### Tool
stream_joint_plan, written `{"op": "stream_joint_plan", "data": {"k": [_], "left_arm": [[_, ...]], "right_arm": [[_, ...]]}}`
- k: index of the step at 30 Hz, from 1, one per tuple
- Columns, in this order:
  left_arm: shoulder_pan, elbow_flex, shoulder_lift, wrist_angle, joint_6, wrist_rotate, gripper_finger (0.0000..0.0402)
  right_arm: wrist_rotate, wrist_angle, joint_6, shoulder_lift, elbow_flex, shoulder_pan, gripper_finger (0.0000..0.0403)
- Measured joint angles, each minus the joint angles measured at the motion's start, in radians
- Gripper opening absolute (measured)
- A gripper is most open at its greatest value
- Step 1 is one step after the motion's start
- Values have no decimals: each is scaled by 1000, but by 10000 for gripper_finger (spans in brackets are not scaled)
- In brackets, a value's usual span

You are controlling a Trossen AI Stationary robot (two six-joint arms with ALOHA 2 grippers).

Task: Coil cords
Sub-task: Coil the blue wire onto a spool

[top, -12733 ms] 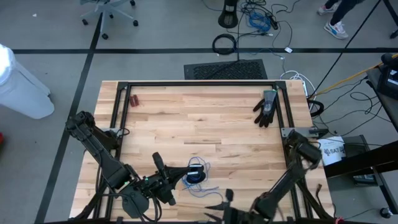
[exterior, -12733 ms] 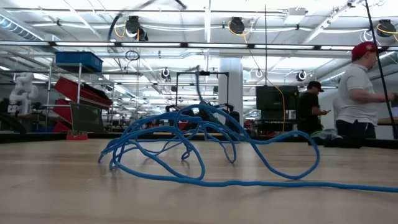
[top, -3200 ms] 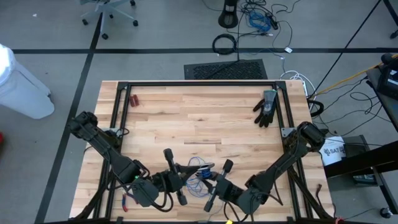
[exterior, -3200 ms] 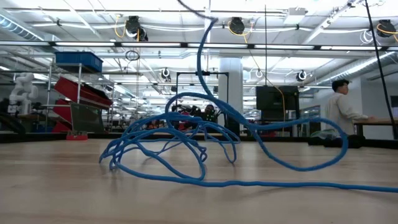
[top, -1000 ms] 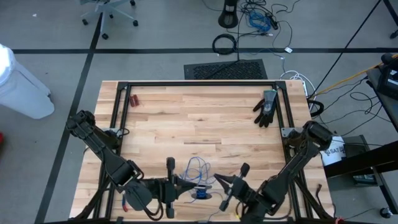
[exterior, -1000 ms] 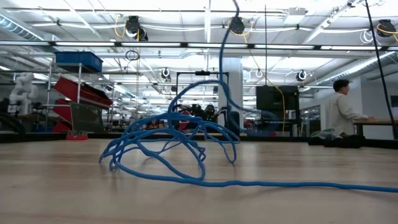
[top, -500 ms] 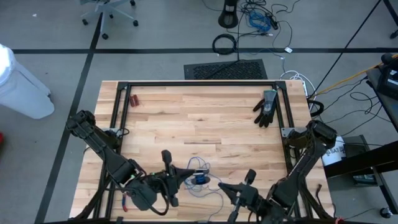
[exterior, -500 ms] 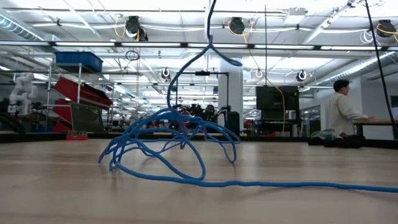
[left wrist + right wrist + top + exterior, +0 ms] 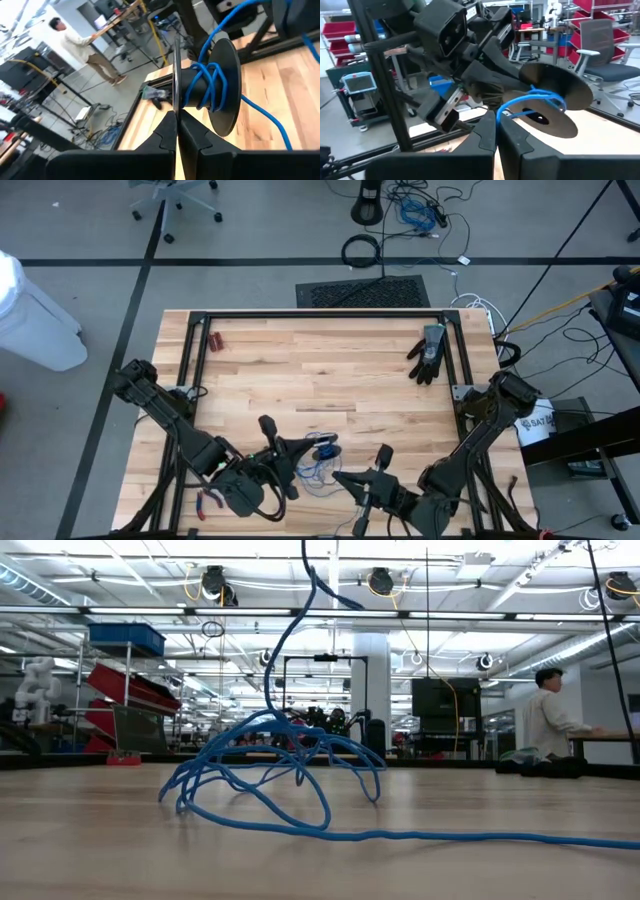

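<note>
The cord is a thin blue cable. Part of it lies in a loose heap on the wooden table near its front edge. A few turns sit on the hub of a black spool. One strand rises from the heap and leaves the low view at the top. My left gripper is shut on the spool above the heap. Just right of it, my right gripper is shut on the cord and faces the spool. My left gripper pinches the rim of the spool's near flange between its two fingers, edge-on. The fingers point roughly level toward the table's right. The spool is lifted clear of the table with its axis steeply tilted. My right gripper pinches a single strand of the cord between its fingertips, a short way from the spool. The fingers point about level toward the table's left. From them the strand arcs across to the hub.
A black glove lies at the far right and a small red-brown object at the far left. Black frame rails border the table. A tail of the cord runs along the table. A person stands in the room beyond.
My right gripper has risen with the cord and turned its wrist. My left gripper has turned the spool and edged it toward the far edge. The strand rising from the heap has been lifted higher, while the heap on the table has stayed in place.
</note>
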Motion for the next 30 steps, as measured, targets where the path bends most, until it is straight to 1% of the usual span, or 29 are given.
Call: {"op": "stream_joint_plan", "data": {"k": [3, 8, 13, 19, 23, 25, 28, 30], "left_arm": [[5, 0, 0, 30, 1, -34, 6], [18, 0, 0, 76, 2, -35, 6], [32, 0, 8, 86, 3, -33, 6], [39, -1, 23, 114, 11, -14, 6], [38, -1, 23, 123, 10, -12, 6], [36, -1, 23, 136, 23, 0, 6], [37, -1, 23, 175, 35, 57, 6], [37, -1, 23, 185, 36, 77, 6]], "right_arm": [[-1, 1, 0, 1, 0, -10, 0], [-11, 14, -7, 9, 0, -32, 0], [-26, 43, -35, 18, 0, -60, 0], [-111, 58, -52, 18, 0, -87, 0], [-128, 59, -58, 21, 0, -93, 0], [-129, 44, -60, 22, 0, -98, 0], [-130, 30, -60, 22, 0, -104, 0], [-127, 23, -61, 22, 0, -106, 0]]}}
